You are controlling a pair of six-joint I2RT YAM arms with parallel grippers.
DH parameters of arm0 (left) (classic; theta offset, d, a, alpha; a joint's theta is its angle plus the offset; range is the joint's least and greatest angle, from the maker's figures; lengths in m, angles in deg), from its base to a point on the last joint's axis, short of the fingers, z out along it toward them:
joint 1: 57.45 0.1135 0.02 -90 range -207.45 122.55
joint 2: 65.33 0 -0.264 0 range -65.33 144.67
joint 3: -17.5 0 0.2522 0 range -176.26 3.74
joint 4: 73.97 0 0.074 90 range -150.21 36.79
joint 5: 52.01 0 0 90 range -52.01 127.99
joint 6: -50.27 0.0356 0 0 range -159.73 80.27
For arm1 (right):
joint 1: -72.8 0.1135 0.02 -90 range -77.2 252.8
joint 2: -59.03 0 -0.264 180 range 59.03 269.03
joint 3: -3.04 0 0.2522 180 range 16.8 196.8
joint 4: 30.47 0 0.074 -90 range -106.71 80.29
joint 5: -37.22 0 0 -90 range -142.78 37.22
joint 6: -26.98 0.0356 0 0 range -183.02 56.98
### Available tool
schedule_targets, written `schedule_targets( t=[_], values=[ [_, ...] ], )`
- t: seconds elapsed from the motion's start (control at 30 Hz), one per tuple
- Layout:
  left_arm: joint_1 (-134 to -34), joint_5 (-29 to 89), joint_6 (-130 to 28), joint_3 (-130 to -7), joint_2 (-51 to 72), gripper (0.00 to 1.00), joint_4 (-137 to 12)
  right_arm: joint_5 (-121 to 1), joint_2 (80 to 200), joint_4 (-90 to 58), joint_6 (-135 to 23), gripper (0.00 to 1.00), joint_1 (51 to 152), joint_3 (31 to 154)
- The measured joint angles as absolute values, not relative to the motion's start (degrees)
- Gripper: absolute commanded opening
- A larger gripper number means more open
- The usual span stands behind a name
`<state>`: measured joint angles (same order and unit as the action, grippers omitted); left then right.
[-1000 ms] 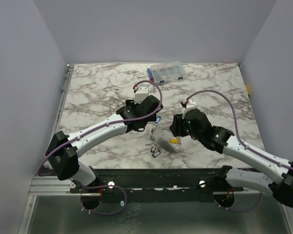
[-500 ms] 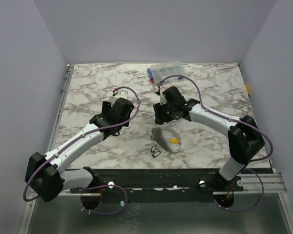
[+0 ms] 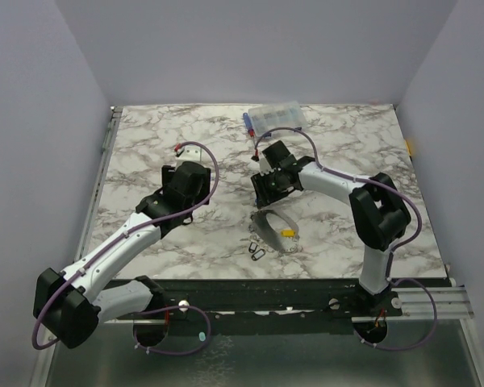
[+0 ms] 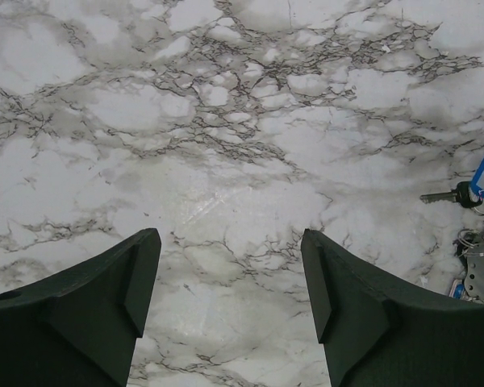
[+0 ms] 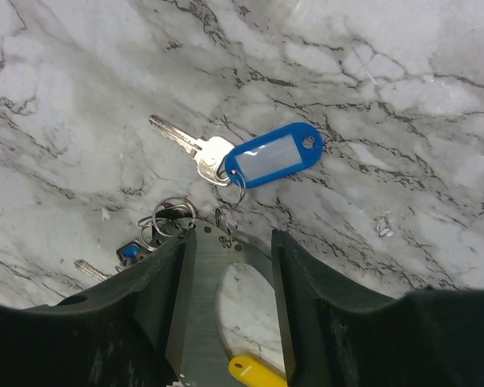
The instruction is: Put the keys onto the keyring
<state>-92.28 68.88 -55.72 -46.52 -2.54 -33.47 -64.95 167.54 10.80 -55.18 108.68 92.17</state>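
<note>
Right now our right gripper (image 5: pixel 231 242) hangs over the middle of the table (image 3: pixel 145 145), its jaws parted a modest way and nothing pinched between them. In the gap, through the wrist camera, we see the flat grey band of the keyring (image 5: pixel 200 282), which lies on the marble just below the fingertips; we cannot tell whether the fingers touch it. A yellow tag (image 5: pixel 256 371) rests at the hoop's near side. Just past the fingertips lies a blue tag (image 5: pixel 274 157) with a silver key (image 5: pixel 181 139) joined to it, and a couple of small split rings (image 5: pixel 226 216) run from them to the hoop's edge. Whether they are actually threaded through it we cannot make out. A cluster of further small rings and another key with a blue head sit just left of that.

From above, two dark-outlined tags (image 3: pixel 256 251) lie on the table beside the hoop's near left edge, apart from the gripper.

Our left gripper (image 4: pixel 227 238) is well to the left, spread wide and grasping nothing, with bare marble between its fingers; the blue tag and the key show only at the right rim of its view.

Farther out, a clear box (image 3: pixel 277 119) with blue parts stands near the table's far edge.
</note>
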Motion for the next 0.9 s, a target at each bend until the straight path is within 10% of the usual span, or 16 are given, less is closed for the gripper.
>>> schedule_targets(
  t=[0.3,0.67,0.9],
  values=[
    [-91.91,68.42,-55.72,-46.04,-3.00,0.75,-33.93,-67.29,170.42,11.72,-55.58,0.40,108.68,92.28],
    [-91.58,67.59,-55.74,-45.93,-3.05,0.74,-34.04,-67.68,171.01,11.47,-56.06,0.01,108.68,92.28],
    [-91.40,67.33,-55.72,-45.93,-3.33,0.73,-34.06,-68.90,170.42,9.94,-57.83,0.01,108.68,91.65]
  ],
)
